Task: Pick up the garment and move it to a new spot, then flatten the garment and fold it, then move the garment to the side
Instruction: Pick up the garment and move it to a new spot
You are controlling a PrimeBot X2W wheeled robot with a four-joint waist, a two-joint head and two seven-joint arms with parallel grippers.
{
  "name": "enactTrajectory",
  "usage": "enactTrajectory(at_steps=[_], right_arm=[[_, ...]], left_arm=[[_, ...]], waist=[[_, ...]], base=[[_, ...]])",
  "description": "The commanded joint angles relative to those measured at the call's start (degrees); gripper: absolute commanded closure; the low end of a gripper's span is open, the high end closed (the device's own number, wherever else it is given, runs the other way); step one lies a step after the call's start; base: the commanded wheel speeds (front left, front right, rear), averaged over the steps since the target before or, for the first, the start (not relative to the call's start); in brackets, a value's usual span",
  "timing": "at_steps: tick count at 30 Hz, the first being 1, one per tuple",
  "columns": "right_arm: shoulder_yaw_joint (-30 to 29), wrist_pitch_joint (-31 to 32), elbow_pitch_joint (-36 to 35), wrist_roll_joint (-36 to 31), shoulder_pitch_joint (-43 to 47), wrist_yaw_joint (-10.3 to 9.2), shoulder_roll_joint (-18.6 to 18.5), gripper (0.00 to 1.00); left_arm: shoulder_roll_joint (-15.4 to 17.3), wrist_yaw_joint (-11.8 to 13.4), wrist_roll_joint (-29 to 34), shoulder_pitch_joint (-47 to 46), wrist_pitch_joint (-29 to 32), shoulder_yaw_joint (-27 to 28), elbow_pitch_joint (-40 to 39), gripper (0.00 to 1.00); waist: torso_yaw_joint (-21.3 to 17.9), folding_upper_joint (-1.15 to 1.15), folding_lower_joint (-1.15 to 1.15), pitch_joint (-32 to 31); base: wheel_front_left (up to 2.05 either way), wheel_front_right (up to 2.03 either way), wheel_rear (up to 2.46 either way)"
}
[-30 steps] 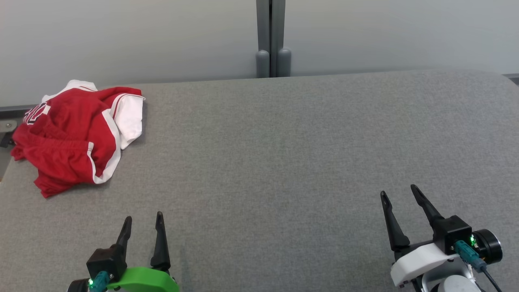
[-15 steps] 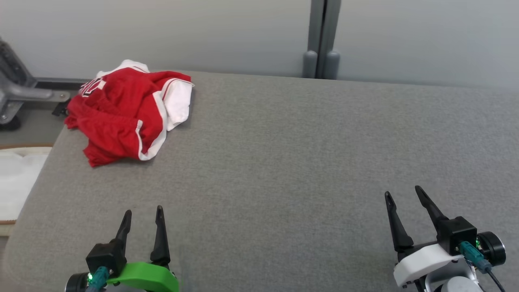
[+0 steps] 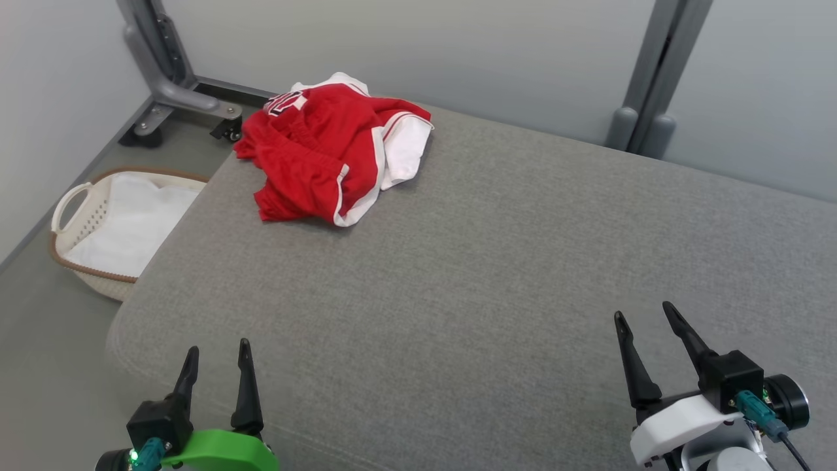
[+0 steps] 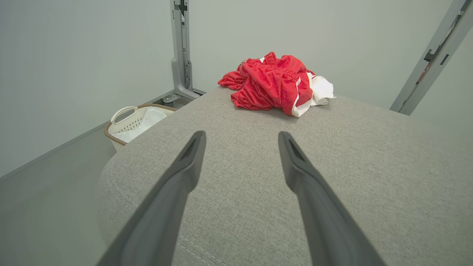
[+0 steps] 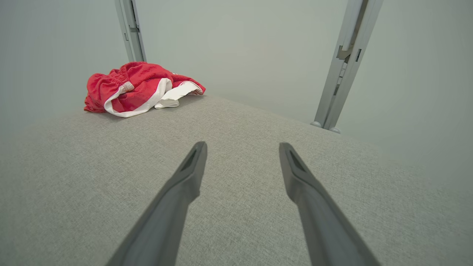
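A crumpled red garment with white trim (image 3: 327,154) lies in a heap at the far left corner of the grey padded table (image 3: 497,261). The left wrist view has the garment (image 4: 275,85) straight ahead and far off; in the right wrist view the garment (image 5: 133,88) sits at the upper left. My left gripper (image 3: 217,350) stands open near the table's front left edge, holding nothing. Far from the garment, at the front right, my right gripper (image 3: 644,313) is also open and holds nothing.
A white laundry basket (image 3: 72,209) with white cloth inside stands on the floor left of the table; the left wrist view shows the basket (image 4: 127,120) too. Grey metal posts (image 3: 644,85) rise against the wall behind the table, and a wheeled frame foot (image 3: 173,98) sits at the far left.
The head camera has turned left, so the whole picture shifted right and the basket and floor came into sight. The garment lies as before and both grippers remain open.
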Motion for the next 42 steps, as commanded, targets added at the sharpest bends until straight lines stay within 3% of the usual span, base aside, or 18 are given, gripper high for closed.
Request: enactTrajectory(at_steps=[1,14,20,25,32,37,42], right_arm=[[0.0,-0.3,0.1,0.3,0.4,-0.02,-0.3,0.00],[-0.1,-0.3,-0.2,-0.1,-0.3,-0.02,-0.3,0.00],[-0.5,-0.3,-0.6,-1.3,-1.3,-0.02,-0.3,0.00],[-0.3,-0.2,-1.2,-3.9,-3.5,-0.02,-0.3,0.00],[0.0,-0.2,-3.1,-6.7,-8.2,-0.02,-0.3,0.00],[0.8,-0.2,-4.3,-8.3,-11.5,-0.03,-0.3,0.00],[1.5,-0.2,-4.2,-9.3,-13.8,-0.02,-0.3,0.00]], left_arm=[[0.3,-0.3,0.3,1.0,-0.1,0.3,-0.2,0.00],[0.3,0.3,-0.5,-0.1,-0.1,2.3,-1.9,0.00],[1.5,-0.3,-1.9,-5.2,-0.1,7.4,-6.5,0.00],[6.8,-1.4,-2.5,-15.6,0.1,10.8,-8.4,0.00],[15.8,-2.6,-3.7,-32.9,5.7,12.3,-6.7,0.00],[18.0,-3.4,-6.9,-42.4,8.8,11.4,-1.7,0.00],[18.1,-3.8,-8.0,-49.2,11.1,8.7,7.2,0.00]], waist=[[3.0,0.00,0.00,-0.4],[2.7,0.00,0.00,0.5],[0.8,0.00,0.00,2.9],[-2.1,0.00,0.00,6.9],[-7.3,0.00,0.00,14.5],[-10.7,0.00,0.00,20.1],[-13.0,0.00,0.00,25.2]], base=[[0.00,0.00,0.00],[0.00,0.00,0.00],[0.00,0.00,0.00],[0.00,0.00,0.00],[0.00,0.00,0.00],[0.00,0.00,0.00],[0.00,0.00,0.00]])
